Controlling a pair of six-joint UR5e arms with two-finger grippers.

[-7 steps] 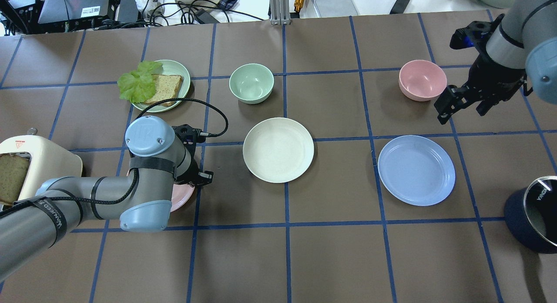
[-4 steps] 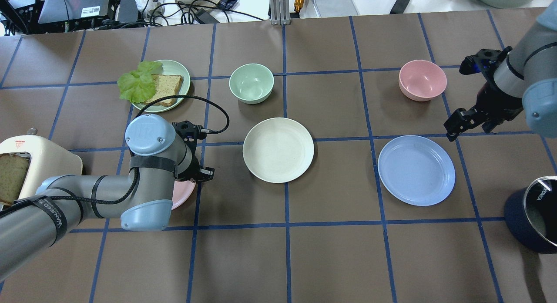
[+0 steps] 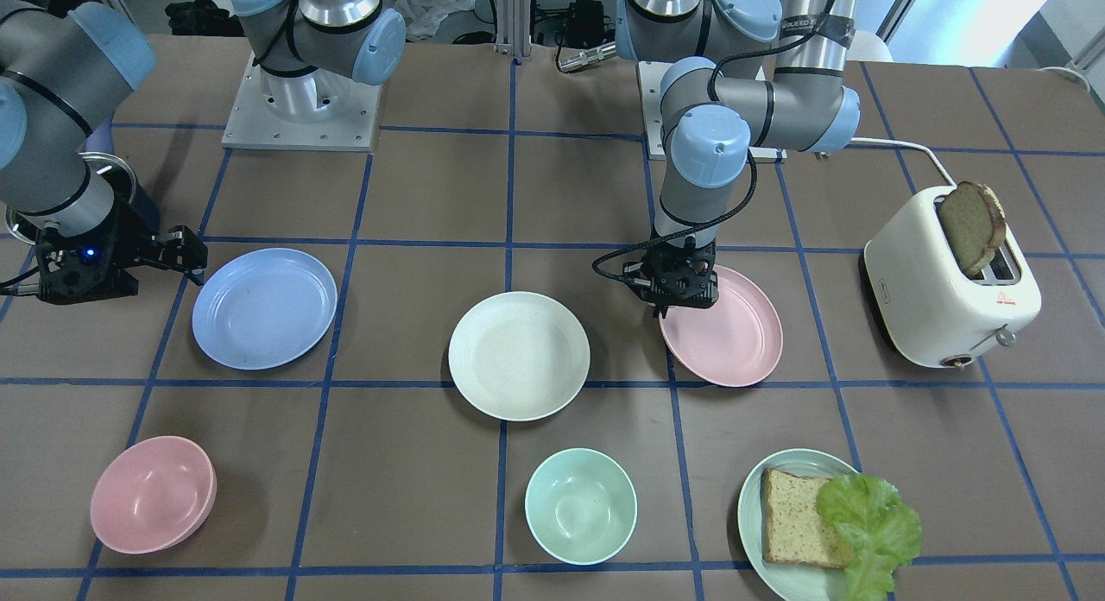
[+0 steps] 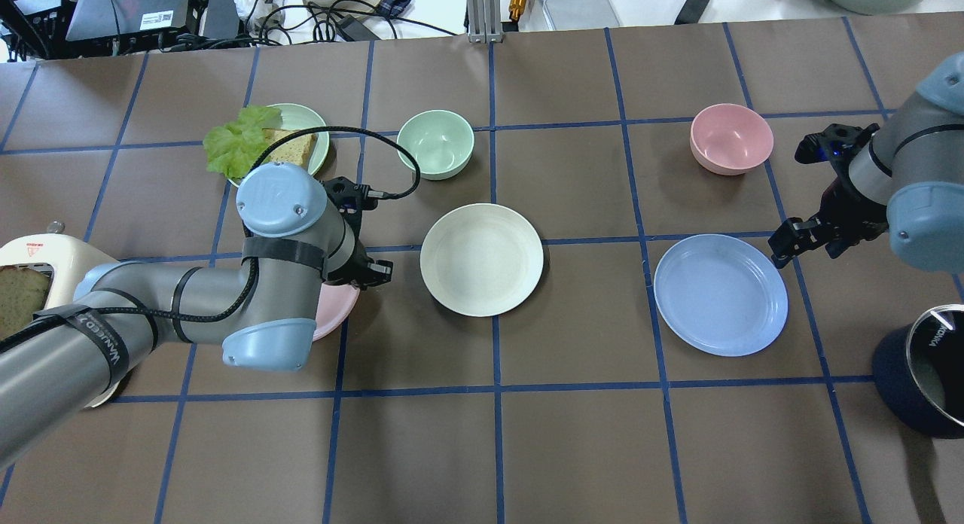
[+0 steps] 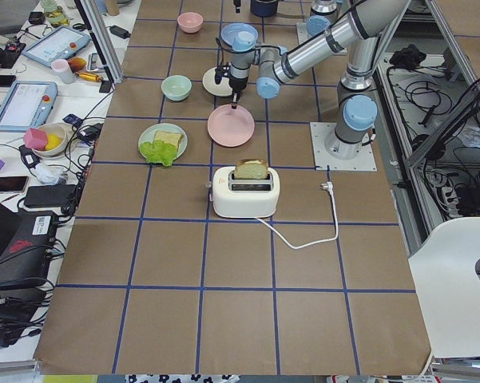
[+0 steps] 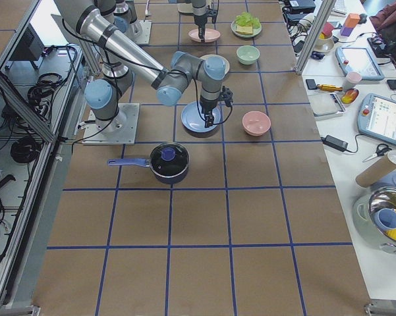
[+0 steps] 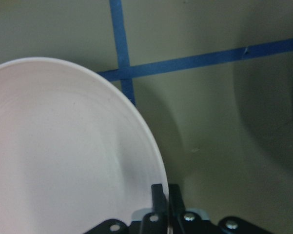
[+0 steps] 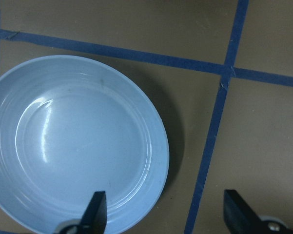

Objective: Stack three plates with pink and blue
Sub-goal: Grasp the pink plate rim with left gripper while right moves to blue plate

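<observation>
— Starting at the left of the overhead view, we found the left hand (image 7: 166, 191) pinched shut on the rim of the pink plate (image 3: 725, 333), at the edge that faced the middle of the desk (image 4: 572, 434).

— Agreed. Its wrist view showed the rim caught between the closed jaws. Whether the plate had cleared the desk we could not tell.

— Next along sat the cream plate (image 4: 482, 259), flat and alone, just beside that hand on its right with a strip of bare desk between them.

— That gap was what we thought the coming move turned on. The pink plate needed to travel sideways, rightward in that view, over the cream one. The plates were round, so we saw no axis to line up, only the centres.

— Further right lay the blue plate (image 4: 719, 294), well apart from the cream plate.

— And at its far-right rim hovered the right hand (image 4: 804, 247), its jaws wide apart and holding nothing. From its wrist camera, the plate spread away toward the centre of the desk.

— So we judged the left hand much the nearer to the cream plate, and the right one placed only to take the blue rim below it.
</observation>
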